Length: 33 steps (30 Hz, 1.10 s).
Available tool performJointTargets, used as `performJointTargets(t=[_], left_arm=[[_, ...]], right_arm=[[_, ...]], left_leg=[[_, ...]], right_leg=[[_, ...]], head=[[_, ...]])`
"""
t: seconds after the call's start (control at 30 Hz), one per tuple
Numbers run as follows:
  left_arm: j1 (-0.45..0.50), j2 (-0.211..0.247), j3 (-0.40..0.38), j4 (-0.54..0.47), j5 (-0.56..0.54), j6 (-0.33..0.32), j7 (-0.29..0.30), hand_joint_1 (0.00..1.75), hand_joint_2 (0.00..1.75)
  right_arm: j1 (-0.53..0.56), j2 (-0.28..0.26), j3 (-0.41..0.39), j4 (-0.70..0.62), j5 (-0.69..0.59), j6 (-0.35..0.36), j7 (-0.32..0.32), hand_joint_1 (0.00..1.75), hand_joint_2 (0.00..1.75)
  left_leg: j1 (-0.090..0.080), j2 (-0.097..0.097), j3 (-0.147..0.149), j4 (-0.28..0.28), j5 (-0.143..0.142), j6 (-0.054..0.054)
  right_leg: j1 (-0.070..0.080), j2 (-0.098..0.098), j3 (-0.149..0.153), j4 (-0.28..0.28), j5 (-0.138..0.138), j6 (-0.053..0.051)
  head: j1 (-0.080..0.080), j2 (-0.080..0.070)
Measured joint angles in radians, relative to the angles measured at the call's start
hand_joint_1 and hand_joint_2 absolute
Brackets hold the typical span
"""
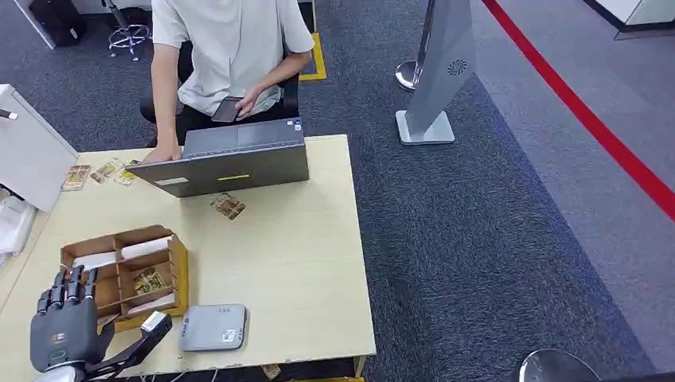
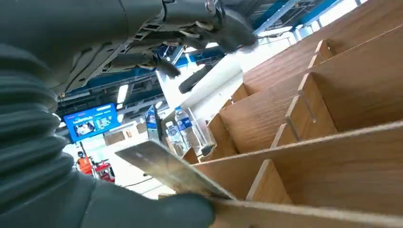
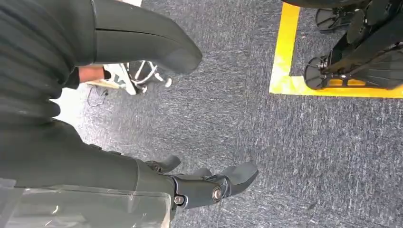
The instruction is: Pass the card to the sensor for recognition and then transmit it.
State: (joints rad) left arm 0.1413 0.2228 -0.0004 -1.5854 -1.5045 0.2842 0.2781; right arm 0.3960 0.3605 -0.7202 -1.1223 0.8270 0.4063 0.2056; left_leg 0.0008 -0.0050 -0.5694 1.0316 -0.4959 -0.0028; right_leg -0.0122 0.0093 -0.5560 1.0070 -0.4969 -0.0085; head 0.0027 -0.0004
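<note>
A: Head view, item by item?
B: Pale wooden bench (image 1: 302,239). Brown compartmented box (image 1: 123,274) at the near left, with a patterned card (image 1: 149,280) lying in one of its middle cells and pale cards in others. Grey sensor (image 1: 212,327) flat on the bench just right of the box, near the front edge. Left hand (image 1: 68,322) at the box's near left corner, fingers straight and slightly spread, thumb out toward the sensor. One loose card (image 1: 228,206) mid-bench, in front of a grey laptop (image 1: 231,163); more cards (image 1: 99,173) at the far left edge. A person (image 1: 227,56) sits behind the laptop (phone in one hand).

A: Left wrist view?
B: Box dividers up close. A card (image 2: 166,168) sticks up at a slant from the box's edge, its base touching the thick thumb (image 2: 157,213). Whether it is truly gripped, I cannot tell.

A: Right wrist view?
B: Right hand (image 3: 209,183) hanging over grey carpet (image 3: 237,109), fingers loosely apart, holding nothing. Yellow floor tape (image 3: 285,52) beyond.
</note>
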Motion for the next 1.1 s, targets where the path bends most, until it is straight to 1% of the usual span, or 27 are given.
performJointTargets(t=[0.43,0.73,1.1], left_arm=[[0.014,0.0,0.0,0.0,0.002,-0.012,-0.014,1.75,1.75],[0.013,0.001,0.0,0.0,0.003,-0.036,-0.021,1.75,1.75],[0.01,0.001,0.0,-0.009,0.006,-0.043,-0.021,1.75,1.75]], right_arm=[[0.0,0.0,0.0,-0.005,0.04,0.007,-0.011,0.0,1.75],[0.0,0.0,0.0,-0.006,0.04,0.004,-0.01,0.0,1.75],[0.0,0.0,0.0,-0.006,0.04,-0.001,-0.004,0.0,1.75]], left_leg=[[0.0,0.0,0.0,0.0,0.0,0.0],[0.0,0.0,0.0,0.0,0.0,0.0],[0.0,0.0,0.001,0.0,0.0,0.0]], right_leg=[[0.0,0.0,0.0,0.0,0.0,0.0],[0.0,0.0,0.001,0.0,0.0,0.0],[0.0,0.0,0.001,0.0,0.0,0.0]], head=[[0.0,0.0],[0.0,0.0],[0.0,0.0]])
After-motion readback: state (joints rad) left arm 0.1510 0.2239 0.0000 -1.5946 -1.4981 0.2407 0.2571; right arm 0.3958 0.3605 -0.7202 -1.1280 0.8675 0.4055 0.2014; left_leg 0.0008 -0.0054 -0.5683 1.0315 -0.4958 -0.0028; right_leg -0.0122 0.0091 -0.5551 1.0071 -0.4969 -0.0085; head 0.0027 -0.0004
